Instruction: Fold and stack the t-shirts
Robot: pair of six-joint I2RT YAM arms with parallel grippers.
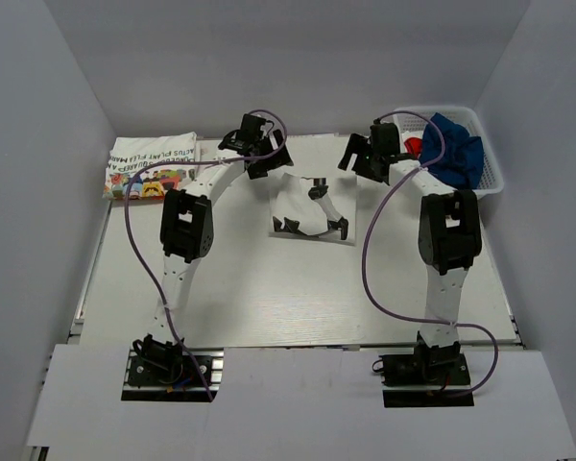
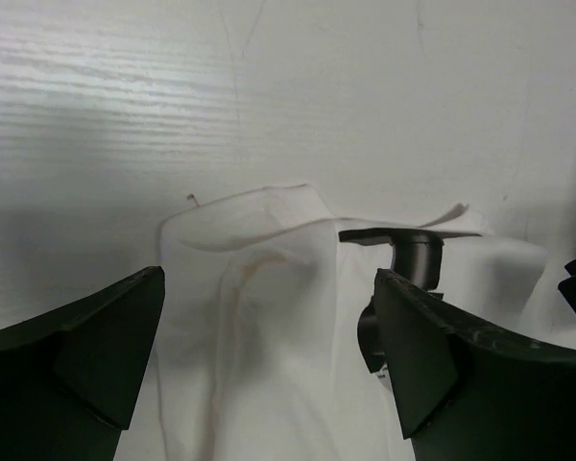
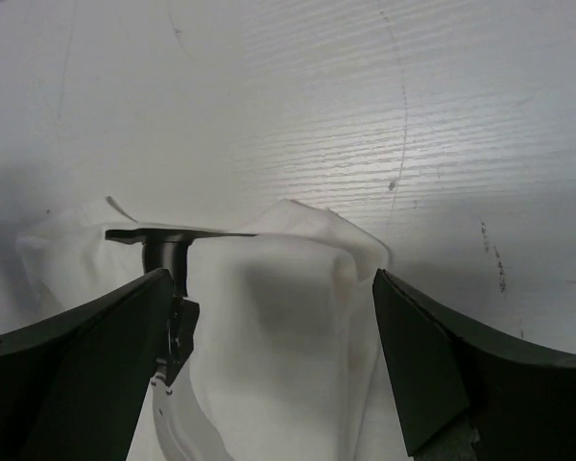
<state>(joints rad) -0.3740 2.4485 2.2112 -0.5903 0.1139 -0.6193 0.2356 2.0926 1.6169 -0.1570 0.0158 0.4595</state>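
Left pincer [image 2: 269, 288] and right pincer [image 3: 272, 283] hover, jaws apart (nothing gripped), over the white tee [image 1: 312, 213] folded on the counter [image 1: 269, 298]. My worry: pinching one layer only, or mismatched corners, would skew the fold.

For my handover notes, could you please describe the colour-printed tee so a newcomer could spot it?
Look at the far left corner of the table, beyond the left arm. The tee lies folded there, alone in bearing a colourful print and black lettering.
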